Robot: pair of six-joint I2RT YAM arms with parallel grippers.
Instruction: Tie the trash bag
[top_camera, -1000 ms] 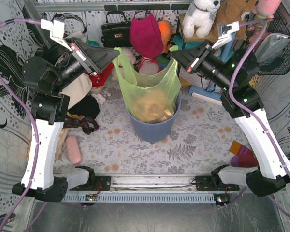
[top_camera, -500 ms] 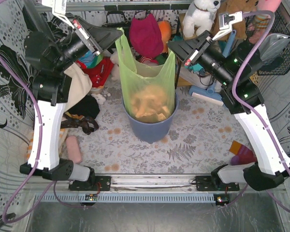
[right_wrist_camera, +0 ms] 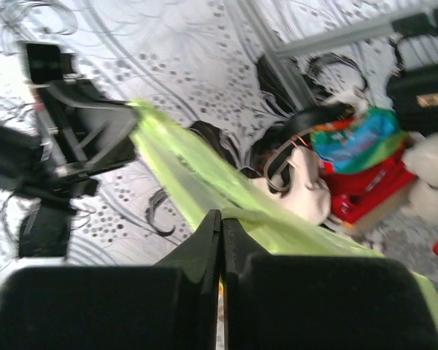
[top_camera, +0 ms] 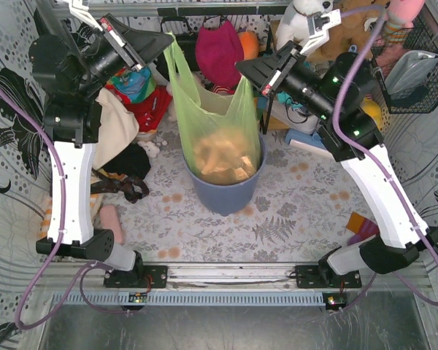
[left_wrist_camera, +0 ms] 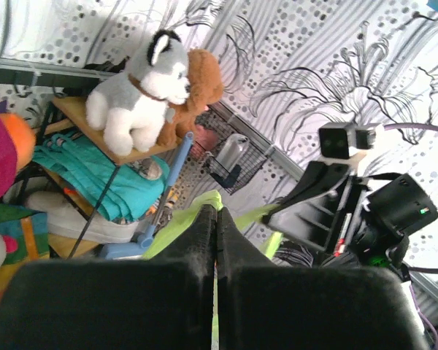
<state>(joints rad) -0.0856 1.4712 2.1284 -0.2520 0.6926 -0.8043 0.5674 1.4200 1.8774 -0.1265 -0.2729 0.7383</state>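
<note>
The light-green trash bag (top_camera: 215, 127) with orange-tan paper inside hangs stretched upward, its bottom still in the blue-grey bin (top_camera: 226, 191). My left gripper (top_camera: 168, 42) is shut on the bag's left top corner, high at the back left. My right gripper (top_camera: 242, 70) is shut on the bag's right top corner. In the left wrist view the shut jaws (left_wrist_camera: 214, 213) pinch green film (left_wrist_camera: 177, 226). In the right wrist view the shut jaws (right_wrist_camera: 220, 215) pinch the green film (right_wrist_camera: 204, 171), which stretches towards the other gripper.
Clutter lines the back: a black handbag (top_camera: 177, 49), a magenta cloth (top_camera: 220, 49), a plush dog (top_camera: 301, 18) on a shelf, bags and clothes (top_camera: 120, 124) at left. A pink object (top_camera: 111, 222) lies at left, coloured items (top_camera: 365, 230) at right.
Both grippers have risen and moved back, lifting the bag's two top corners. The bag has stretched taller and rises partly out of the bin.
</note>
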